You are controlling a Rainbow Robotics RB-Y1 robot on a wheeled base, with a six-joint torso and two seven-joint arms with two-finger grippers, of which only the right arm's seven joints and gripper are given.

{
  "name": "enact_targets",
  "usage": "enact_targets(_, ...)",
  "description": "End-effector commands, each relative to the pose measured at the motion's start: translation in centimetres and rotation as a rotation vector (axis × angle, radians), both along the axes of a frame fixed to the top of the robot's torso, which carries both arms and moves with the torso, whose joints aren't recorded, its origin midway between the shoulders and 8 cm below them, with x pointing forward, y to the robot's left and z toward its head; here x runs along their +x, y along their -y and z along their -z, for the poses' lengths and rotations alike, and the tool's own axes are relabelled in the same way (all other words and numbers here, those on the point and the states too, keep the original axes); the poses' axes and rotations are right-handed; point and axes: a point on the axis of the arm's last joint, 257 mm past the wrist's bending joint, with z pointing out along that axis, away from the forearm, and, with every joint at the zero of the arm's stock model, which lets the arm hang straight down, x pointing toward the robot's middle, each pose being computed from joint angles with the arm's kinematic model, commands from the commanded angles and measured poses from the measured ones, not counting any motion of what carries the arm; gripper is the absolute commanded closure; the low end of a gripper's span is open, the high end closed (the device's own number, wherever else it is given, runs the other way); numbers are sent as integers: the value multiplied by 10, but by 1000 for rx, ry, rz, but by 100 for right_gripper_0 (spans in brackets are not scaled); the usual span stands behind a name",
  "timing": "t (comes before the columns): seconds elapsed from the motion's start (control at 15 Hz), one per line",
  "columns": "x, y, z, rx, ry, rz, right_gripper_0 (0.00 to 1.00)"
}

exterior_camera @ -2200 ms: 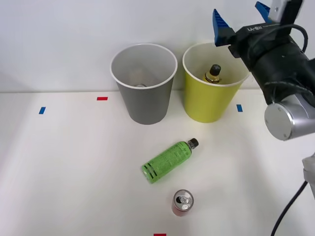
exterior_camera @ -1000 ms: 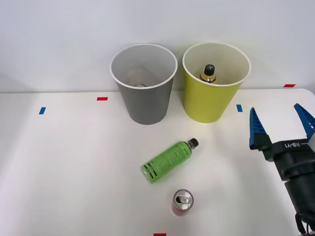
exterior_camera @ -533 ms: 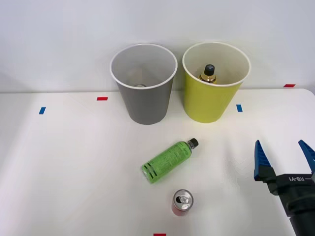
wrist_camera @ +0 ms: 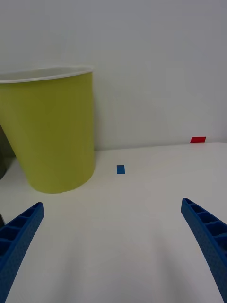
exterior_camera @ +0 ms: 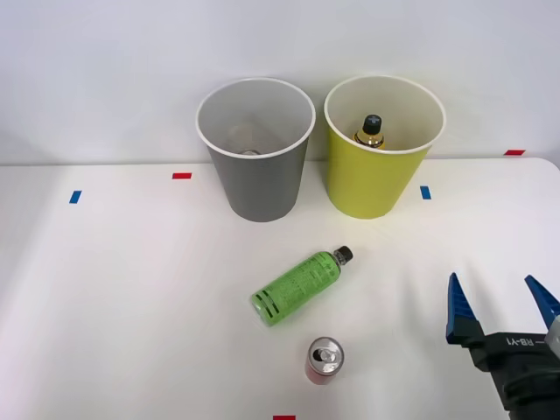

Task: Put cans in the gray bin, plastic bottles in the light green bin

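Now right gripper (exterior_camera: 501, 308), jaws spread and empty, has pulled back to table's (exterior_camera: 105, 289) near right corner; yellow-orange bottle (exterior_camera: 371, 129) sits in lime bin (exterior_camera: 378, 179); green bottle (exterior_camera: 297, 288) and red can (exterior_camera: 325, 360) remain mid-table.

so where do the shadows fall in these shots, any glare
Front view: soft shadows spread left of the gray bin and beneath the green bottle and can; no harsh glare. Right wrist view: a faint shadow at the lime bin's base, two soft shadow streaks on the table.

White table (exterior_camera: 105, 297), gray bin (exterior_camera: 256, 171), light green bin (exterior_camera: 372, 175), green bottle (exterior_camera: 297, 286), red can (exterior_camera: 324, 360)
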Motion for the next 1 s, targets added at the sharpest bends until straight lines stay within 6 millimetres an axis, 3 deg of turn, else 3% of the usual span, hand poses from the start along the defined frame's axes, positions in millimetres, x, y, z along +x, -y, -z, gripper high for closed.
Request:
enact_targets(0.07,-3,-2,4,8,-5,17,0)
enact_targets(0.6,-31,-10,19,0,-10,36,0)
enact_targets(1.0,-64,-9,52,-70,47,46,0)
